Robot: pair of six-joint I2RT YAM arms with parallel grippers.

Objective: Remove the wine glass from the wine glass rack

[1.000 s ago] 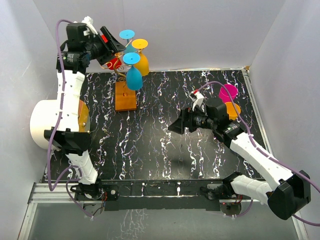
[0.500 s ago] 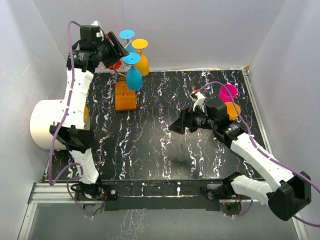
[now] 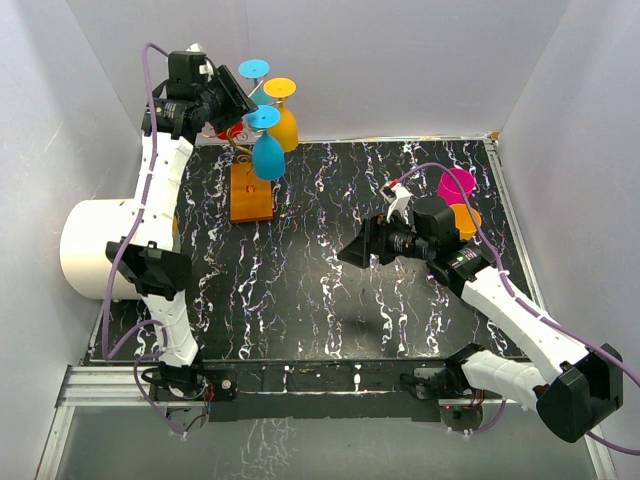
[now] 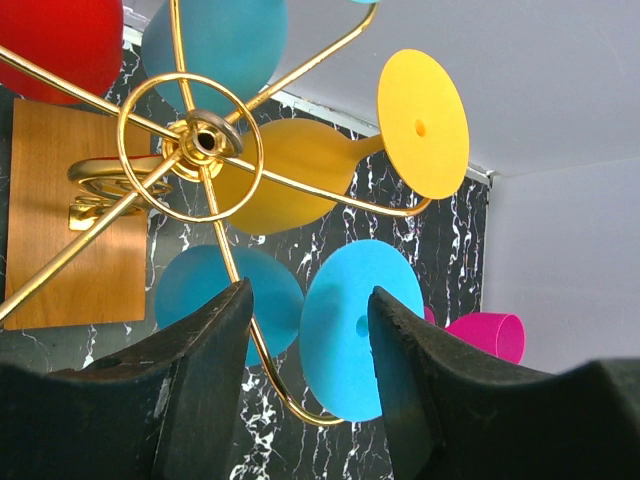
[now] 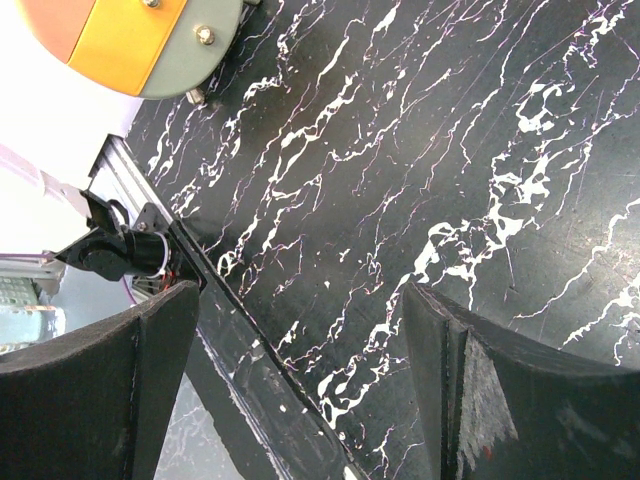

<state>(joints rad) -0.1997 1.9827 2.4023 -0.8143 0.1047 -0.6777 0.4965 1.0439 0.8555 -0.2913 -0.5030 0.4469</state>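
The wine glass rack [image 3: 243,148] is gold wire on an orange-brown wooden base [image 3: 251,193] at the back left. Upside-down wine glasses hang from it: a blue one [image 3: 267,156], a yellow one [image 3: 286,122], a red one [image 3: 229,127] and a second blue one's foot [image 3: 253,68]. My left gripper [image 3: 230,103] is raised beside the rack's top, closing. In the left wrist view its jaws [image 4: 310,300] frame the blue glass's foot [image 4: 360,345] and a gold arm [image 4: 262,375] without touching them. My right gripper [image 3: 350,252] hovers open over mid-table, with nothing between its fingers [image 5: 455,380].
A magenta cup [image 3: 457,185] and an orange cup [image 3: 466,217] stand at the right, behind my right arm. A large white cylinder [image 3: 95,250] lies at the left edge. White walls close in the back and sides.
My left arm has swung right and closer to the rack's top, and its jaws have narrowed. The right arm has not moved.
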